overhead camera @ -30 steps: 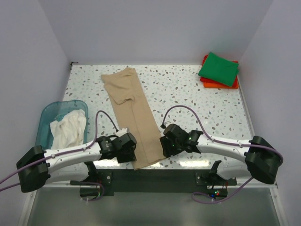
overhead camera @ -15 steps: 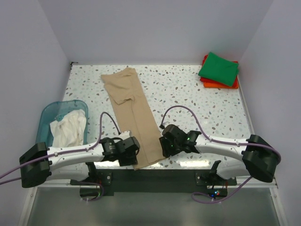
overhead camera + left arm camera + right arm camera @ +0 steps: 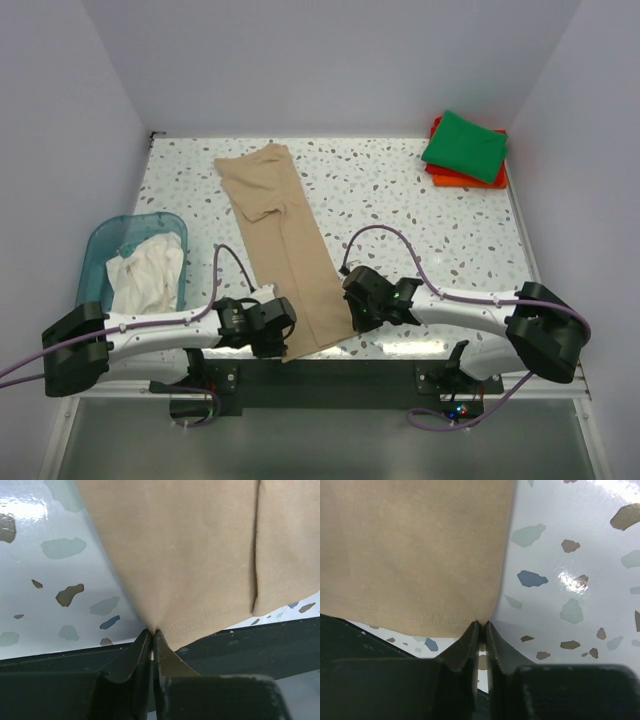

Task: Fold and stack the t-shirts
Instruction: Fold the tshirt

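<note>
Both near hem corners of the tan cotton t-shirt (image 3: 285,240) are pinched at once. The shirt lies as a narrow, lengthwise-folded strip on the speckled white surface (image 3: 400,200), running from about 11 o'clock down to 6 o'clock, with its hem slightly overhanging the near edge. Holding the two corners together looks like the setup for carrying the hem toward 12 o'clock, so the strip halves evenly.

The left pincer (image 3: 151,635) is clamped on the hem's 7 o'clock corner, with nothing but cloth between its tips. The right pincer (image 3: 481,627) is likewise closed on the 5 o'clock corner.

At 1 o'clock a folded green t-shirt (image 3: 465,147) rests on a folded orange-red t-shirt (image 3: 450,178), likely the stack the tan one will join. At 9 o'clock a crumpled white t-shirt (image 3: 150,275) waits in the translucent teal plastic basket (image 3: 95,250).
</note>
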You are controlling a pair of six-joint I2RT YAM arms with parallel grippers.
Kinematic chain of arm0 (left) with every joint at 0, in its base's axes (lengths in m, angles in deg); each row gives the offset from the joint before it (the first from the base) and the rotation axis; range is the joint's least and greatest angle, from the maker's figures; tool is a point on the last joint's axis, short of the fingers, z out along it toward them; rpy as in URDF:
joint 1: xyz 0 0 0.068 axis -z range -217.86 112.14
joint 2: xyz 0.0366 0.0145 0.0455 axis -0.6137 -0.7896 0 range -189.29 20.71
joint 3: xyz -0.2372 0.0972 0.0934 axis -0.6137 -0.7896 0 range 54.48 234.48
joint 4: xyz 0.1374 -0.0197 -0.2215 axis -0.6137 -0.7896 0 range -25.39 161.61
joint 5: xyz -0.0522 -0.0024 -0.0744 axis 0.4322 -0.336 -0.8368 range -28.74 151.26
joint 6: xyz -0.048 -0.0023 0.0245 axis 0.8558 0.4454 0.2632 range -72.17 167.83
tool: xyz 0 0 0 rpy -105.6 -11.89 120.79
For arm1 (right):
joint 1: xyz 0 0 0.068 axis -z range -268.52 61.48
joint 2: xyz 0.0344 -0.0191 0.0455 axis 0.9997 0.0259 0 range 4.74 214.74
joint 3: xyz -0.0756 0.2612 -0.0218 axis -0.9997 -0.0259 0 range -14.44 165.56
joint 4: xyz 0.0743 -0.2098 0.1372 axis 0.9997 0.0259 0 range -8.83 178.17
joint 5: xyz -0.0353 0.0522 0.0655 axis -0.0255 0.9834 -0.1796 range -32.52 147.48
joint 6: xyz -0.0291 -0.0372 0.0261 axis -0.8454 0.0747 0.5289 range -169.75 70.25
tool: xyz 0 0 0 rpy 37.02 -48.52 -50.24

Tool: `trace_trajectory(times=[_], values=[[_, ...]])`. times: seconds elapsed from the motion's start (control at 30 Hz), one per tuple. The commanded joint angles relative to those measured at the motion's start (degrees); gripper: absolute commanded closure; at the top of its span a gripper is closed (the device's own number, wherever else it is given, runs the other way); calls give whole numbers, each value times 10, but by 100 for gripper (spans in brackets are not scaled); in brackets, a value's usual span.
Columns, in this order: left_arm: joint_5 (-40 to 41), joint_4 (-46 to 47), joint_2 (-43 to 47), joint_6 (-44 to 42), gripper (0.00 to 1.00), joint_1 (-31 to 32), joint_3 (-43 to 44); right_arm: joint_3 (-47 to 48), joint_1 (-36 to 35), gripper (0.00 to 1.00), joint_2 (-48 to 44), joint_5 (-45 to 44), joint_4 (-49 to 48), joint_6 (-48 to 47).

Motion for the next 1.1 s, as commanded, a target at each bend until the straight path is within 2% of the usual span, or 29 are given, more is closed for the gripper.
trace_trajectory(times=[0.0,0.07,0.5,0.6,0.73,0.87,0.97,1.07], values=[[-4,20,11,17,92,9,-11,-8,-3,93,-10,-22,-7,6],[-8,23,19,25,100,12,-21,-14,-2,98,-18,-33,1,12],[-21,46,28,60,100,66,-29,-65,4,100,-111,16,14,33],[-11,34,39,63,100,70,-18,-72,3,100,-141,31,24,37],[37,9,66,68,100,68,4,-31,4,100,-150,2,49,27],[87,-19,99,53,100,43,26,31,4,100,-116,-30,55,14],[107,-24,115,13,100,-10,39,95,8,100,-67,-46,47,2],[112,12,115,-54,100,-100,46,161,28,100,-1,-51,34,-10]])
